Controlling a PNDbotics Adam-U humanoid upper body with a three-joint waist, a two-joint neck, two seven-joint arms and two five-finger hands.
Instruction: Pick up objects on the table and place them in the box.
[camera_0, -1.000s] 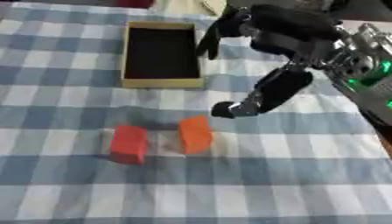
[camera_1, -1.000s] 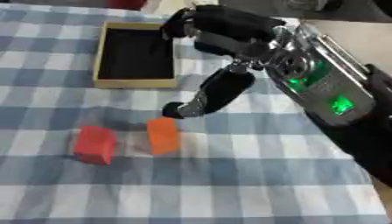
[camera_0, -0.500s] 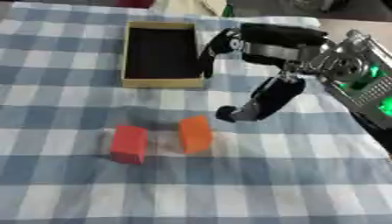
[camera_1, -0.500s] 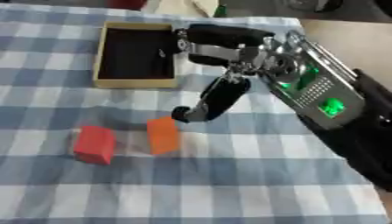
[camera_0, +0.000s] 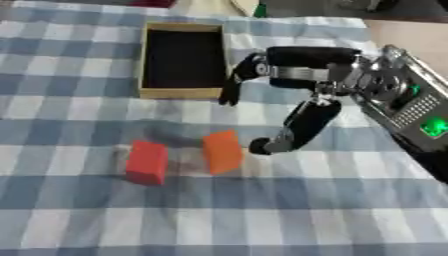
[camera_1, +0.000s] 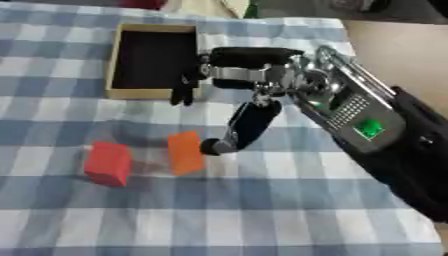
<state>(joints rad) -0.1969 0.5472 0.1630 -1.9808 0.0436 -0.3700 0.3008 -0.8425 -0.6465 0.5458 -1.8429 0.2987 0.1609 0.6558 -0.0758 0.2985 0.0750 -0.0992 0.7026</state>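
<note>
An orange block stands on the checked cloth, with a red block to its left. The tan box with a dark inside lies behind them. My right hand hangs open above the cloth to the right of the orange block. Its thumb reaches down, its tip just right of the orange block, and its fingers point down near the box's front right corner. It holds nothing. My left hand shows in neither view.
The blue and white checked cloth covers the table. My right forearm crosses the right side. A few things lie past the table's far edge.
My right hand has come down and leftward toward the orange block. The blocks and the box have stayed in place on the cloth.
</note>
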